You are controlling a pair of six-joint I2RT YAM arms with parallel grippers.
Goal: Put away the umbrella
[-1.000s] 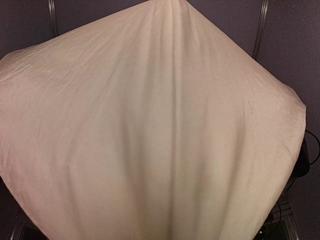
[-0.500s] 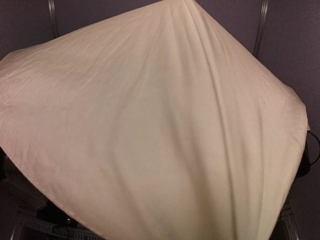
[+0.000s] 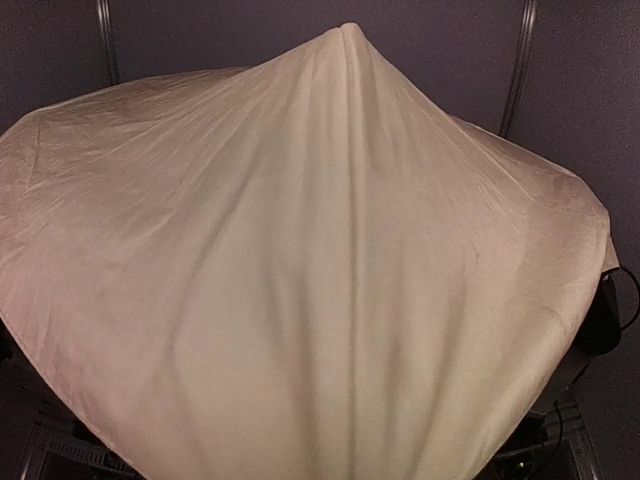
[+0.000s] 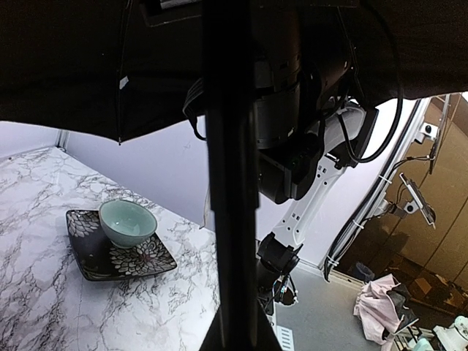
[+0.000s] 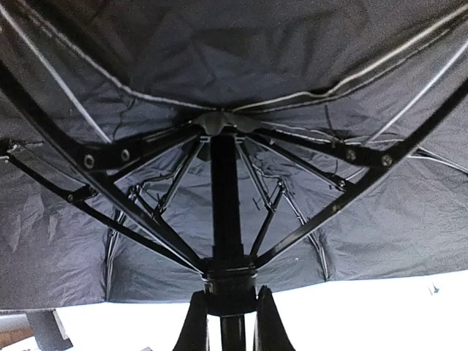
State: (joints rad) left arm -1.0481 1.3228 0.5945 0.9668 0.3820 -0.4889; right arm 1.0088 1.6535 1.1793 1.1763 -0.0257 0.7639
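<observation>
Open compact folding umbrella (image 3: 330,260), cream-beige fabric outside and black lining beneath, stood upright over the arms. From above its fabric filled nearly the whole view, peak at top centre, and hid both arms.

Underneath, a thin black metal shaft (image 5: 225,197) ran up to the hub (image 5: 219,121), with black ribs (image 5: 139,157) fanning outward. The right gripper (image 5: 232,329) was clenched on the lower end of the sliding collar (image 5: 230,281), one black finger (image 5: 196,325) on each side, touching it.

The left gripper (image 4: 235,333) was clamped shut around the shaft, the shaft running straight up the middle of its wrist view. Its fingers were dark against dark, outline hard to make out.

A white-and-grey marbled tabletop (image 4: 44,292) lay off to one side, below the umbrella's rim. On it was a square black plate with pale flower print (image 4: 150,265). A small pale-green glazed bowl (image 4: 128,221) sat upright on the plate.
</observation>
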